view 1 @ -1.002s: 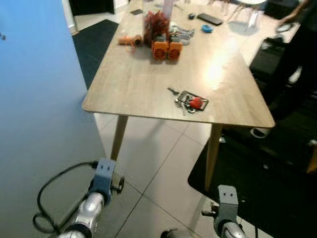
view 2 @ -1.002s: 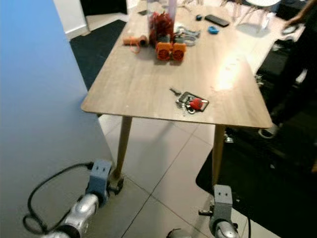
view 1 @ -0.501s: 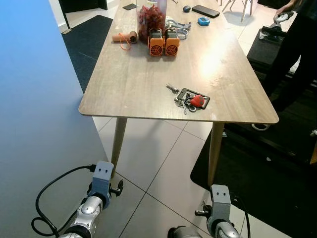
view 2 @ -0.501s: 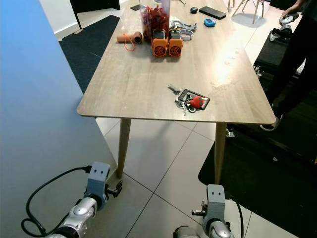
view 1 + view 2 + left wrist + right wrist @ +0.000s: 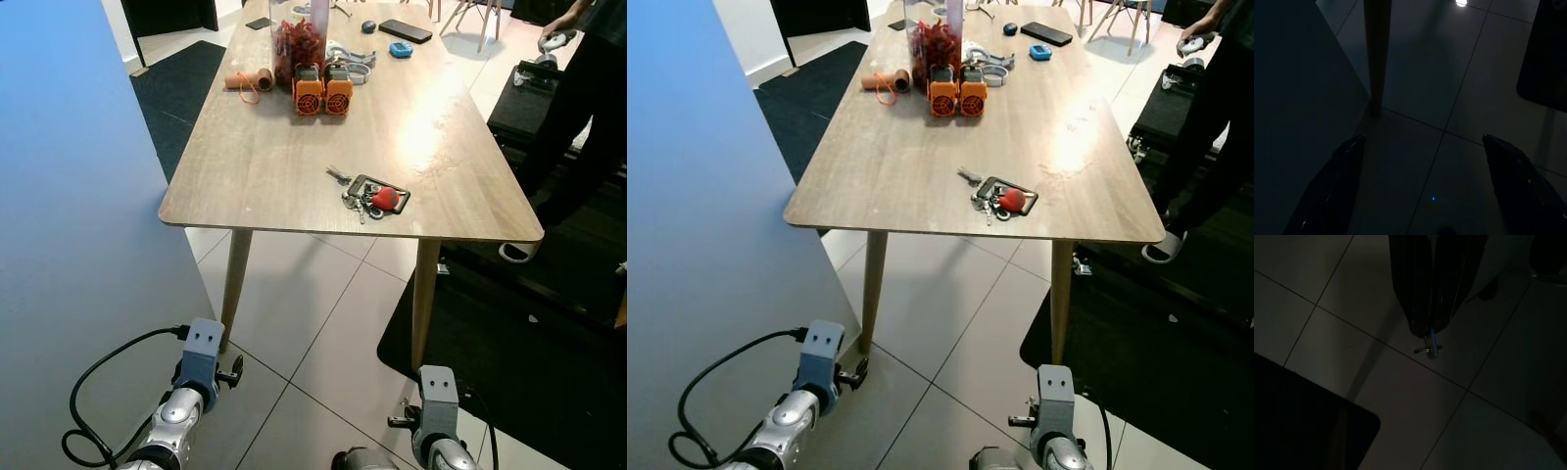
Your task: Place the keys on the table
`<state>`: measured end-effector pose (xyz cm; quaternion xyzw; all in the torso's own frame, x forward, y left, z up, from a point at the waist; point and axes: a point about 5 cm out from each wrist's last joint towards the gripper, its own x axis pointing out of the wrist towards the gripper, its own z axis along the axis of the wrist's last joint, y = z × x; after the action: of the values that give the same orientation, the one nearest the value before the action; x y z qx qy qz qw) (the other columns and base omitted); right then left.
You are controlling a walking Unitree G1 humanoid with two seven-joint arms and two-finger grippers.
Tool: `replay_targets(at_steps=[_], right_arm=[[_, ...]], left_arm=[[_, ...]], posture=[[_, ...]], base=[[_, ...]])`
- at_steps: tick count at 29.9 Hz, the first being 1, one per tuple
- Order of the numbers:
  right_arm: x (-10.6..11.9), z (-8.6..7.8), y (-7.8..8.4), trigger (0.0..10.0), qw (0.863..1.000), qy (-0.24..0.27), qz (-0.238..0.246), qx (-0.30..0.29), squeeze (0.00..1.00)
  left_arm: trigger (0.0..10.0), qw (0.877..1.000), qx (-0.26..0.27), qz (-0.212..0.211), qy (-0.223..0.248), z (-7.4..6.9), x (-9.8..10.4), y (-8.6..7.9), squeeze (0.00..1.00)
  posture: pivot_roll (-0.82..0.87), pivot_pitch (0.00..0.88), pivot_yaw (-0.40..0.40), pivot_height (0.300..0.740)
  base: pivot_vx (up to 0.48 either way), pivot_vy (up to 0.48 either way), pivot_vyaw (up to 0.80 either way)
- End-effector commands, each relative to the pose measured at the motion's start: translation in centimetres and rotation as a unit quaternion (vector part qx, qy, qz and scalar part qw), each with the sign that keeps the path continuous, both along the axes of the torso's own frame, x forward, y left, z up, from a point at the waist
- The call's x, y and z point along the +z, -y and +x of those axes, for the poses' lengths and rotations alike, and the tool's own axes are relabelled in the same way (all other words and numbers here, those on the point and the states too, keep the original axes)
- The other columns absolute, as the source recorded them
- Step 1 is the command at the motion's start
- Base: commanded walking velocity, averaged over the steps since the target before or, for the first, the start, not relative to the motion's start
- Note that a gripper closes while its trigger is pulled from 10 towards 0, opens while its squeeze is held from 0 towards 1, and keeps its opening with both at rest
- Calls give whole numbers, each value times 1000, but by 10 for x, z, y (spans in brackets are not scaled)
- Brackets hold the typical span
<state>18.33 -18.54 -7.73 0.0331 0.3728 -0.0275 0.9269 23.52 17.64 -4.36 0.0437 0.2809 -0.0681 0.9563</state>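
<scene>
A bunch of keys with a red fob and a black carabiner lies on the light wooden table, near the middle of its front edge. Both arms hang low by the floor, well below the tabletop. In the left wrist view my left gripper is open, its fingers spread wide over dark floor tiles beside a table leg. My right gripper is shut above the tiles. A small blue and metal bit shows at its tips; I cannot tell whether it is held.
Further back on the table stand a jar of red things, two orange devices, an orange roll and a phone. A blue panel rises on the left. On the right are a person in dark clothes and black mats.
The whole picture has shifted slightly as the camera moved. The keys lie in the same spot on the table and both arms hang as before.
</scene>
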Motion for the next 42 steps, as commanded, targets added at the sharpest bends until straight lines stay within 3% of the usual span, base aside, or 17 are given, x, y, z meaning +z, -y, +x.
replay_targets(at_steps=[1,14,33,42], right_arm=[[-2,-4,1,10000,1000,-8,-1,1,0],[-1,-3,2,10000,1000,-6,-2,6,0],[-1,-3,1,10000,1000,-4,0,5,0],[-2,-4,0,10000,1000,-5,1,5,0]], left_arm=[[10000,1000,4,-8,-12,-3,-3,4,0],[10000,1000,6,-11,-12,-2,-3,6,0],[10000,1000,7,-13,-10,-1,-3,5,0],[10000,1000,18,-19,1,-2,-2,3,0]], posture=[[38,79,-11,740],[37,70,-15,740],[39,73,-10,740],[40,75,-12,740]], base=[[0,0,0],[0,0,0],[294,0,0],[0,0,0]])
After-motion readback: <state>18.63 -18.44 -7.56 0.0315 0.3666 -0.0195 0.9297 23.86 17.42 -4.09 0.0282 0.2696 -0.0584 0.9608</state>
